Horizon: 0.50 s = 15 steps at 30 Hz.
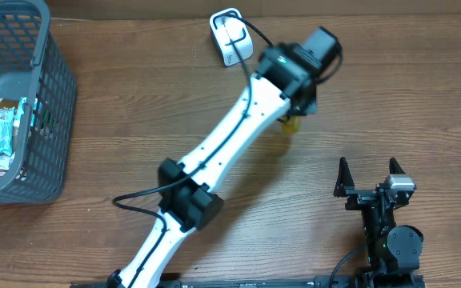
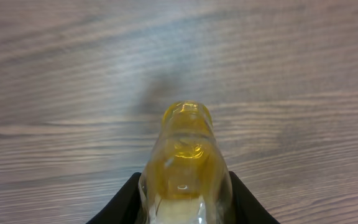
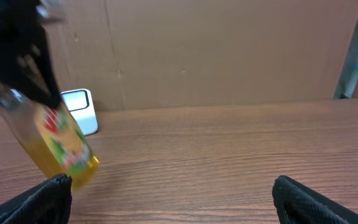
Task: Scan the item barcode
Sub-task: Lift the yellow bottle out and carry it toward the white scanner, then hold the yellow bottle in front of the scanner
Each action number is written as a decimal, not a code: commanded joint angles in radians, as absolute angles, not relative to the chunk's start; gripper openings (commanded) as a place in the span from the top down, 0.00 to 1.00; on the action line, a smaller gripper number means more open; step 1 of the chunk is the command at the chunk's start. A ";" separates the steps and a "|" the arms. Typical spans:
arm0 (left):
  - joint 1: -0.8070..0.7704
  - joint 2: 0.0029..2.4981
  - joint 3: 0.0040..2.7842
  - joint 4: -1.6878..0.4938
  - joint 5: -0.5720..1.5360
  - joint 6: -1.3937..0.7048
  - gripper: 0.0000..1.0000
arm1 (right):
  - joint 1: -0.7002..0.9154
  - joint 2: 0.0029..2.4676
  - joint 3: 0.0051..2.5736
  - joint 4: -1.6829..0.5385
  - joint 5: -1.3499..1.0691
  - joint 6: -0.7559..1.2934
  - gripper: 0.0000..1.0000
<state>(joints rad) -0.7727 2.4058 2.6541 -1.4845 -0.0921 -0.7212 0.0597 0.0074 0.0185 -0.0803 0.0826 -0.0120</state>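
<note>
A clear bottle of yellow liquid (image 2: 186, 155) with a red and green label (image 3: 59, 142) is the item. My left gripper (image 2: 186, 202) is shut on it, one black finger (image 2: 124, 204) on each side. In the overhead view only a yellow bit of the bottle (image 1: 291, 124) shows under the left gripper (image 1: 298, 112), which holds it tilted well above the table. The white barcode scanner (image 1: 229, 36) lies at the table's far edge, left of the bottle, and shows behind it as the scanner (image 3: 79, 111). My right gripper (image 1: 370, 178) stands open and empty near the front right.
A grey plastic basket (image 1: 54, 104) stands at the left edge with packets (image 1: 2, 128) inside. A black cable (image 1: 250, 32) runs along my left arm. A brown cardboard wall (image 3: 229, 50) backs the table.
</note>
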 commanded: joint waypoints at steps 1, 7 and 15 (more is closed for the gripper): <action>-0.811 2.452 2.657 -1.476 -0.116 -0.764 0.94 | 0.063 0.003 0.009 -0.076 0.089 -0.016 0.00; -0.841 2.488 2.653 -1.477 -0.147 -0.764 0.93 | 0.063 0.003 0.009 -0.076 0.088 -0.016 0.00; -0.854 2.493 2.652 -1.477 -0.199 -0.765 0.91 | 0.063 0.003 0.009 -0.076 0.088 -0.016 0.00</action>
